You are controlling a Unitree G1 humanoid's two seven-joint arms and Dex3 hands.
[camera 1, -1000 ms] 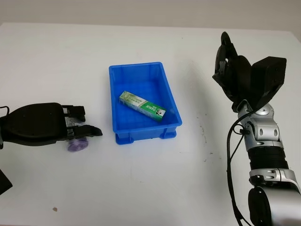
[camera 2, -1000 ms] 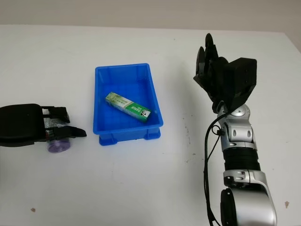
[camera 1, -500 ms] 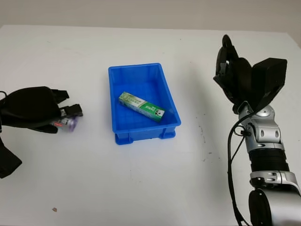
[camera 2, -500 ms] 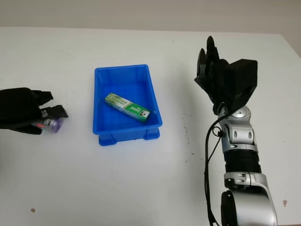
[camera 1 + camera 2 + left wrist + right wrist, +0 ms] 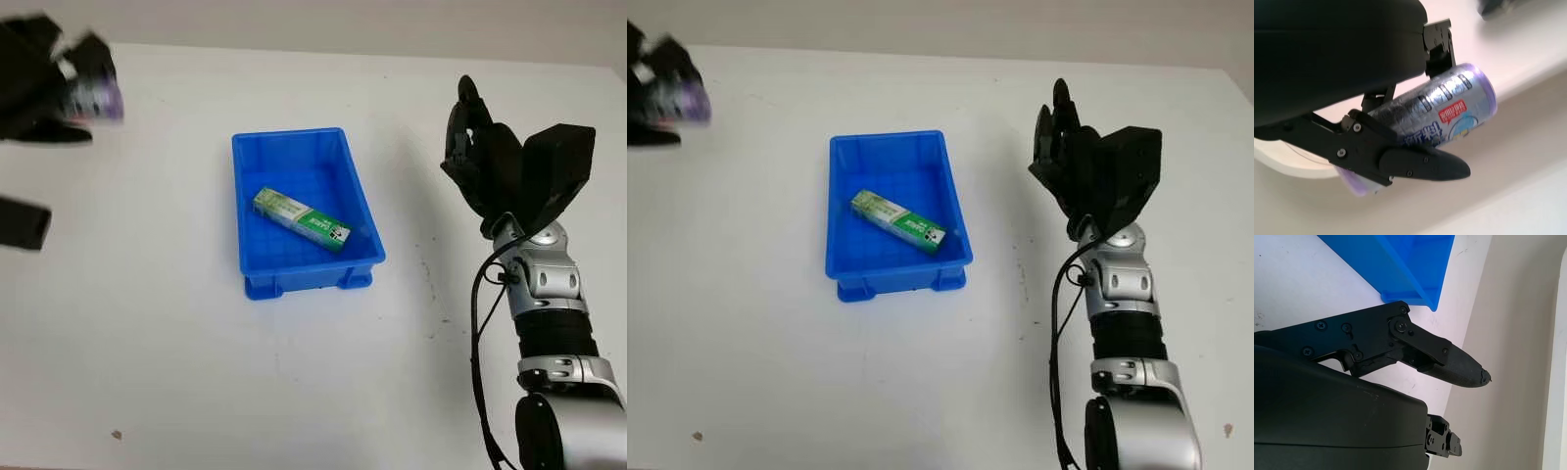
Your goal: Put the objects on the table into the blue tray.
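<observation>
The left hand [image 5: 44, 78] is raised at the far left over the white bench [image 5: 294, 372], its fingers [image 5: 1415, 164] clamped round a purple can [image 5: 1449, 110], well apart from the blue tray [image 5: 245, 206]. The tray sits mid-bench with a green box [image 5: 301, 219] lying aslant inside it. The right hand [image 5: 490, 166] is held upright to the right of the tray, open and holding nothing.

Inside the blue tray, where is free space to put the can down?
The blue tray has bare floor at its far end, behind the green box, and a smaller patch at its near left corner. The box crosses the middle diagonally, so that part is crowded. The left hand holds the can; the right hand is open beside the tray.
</observation>
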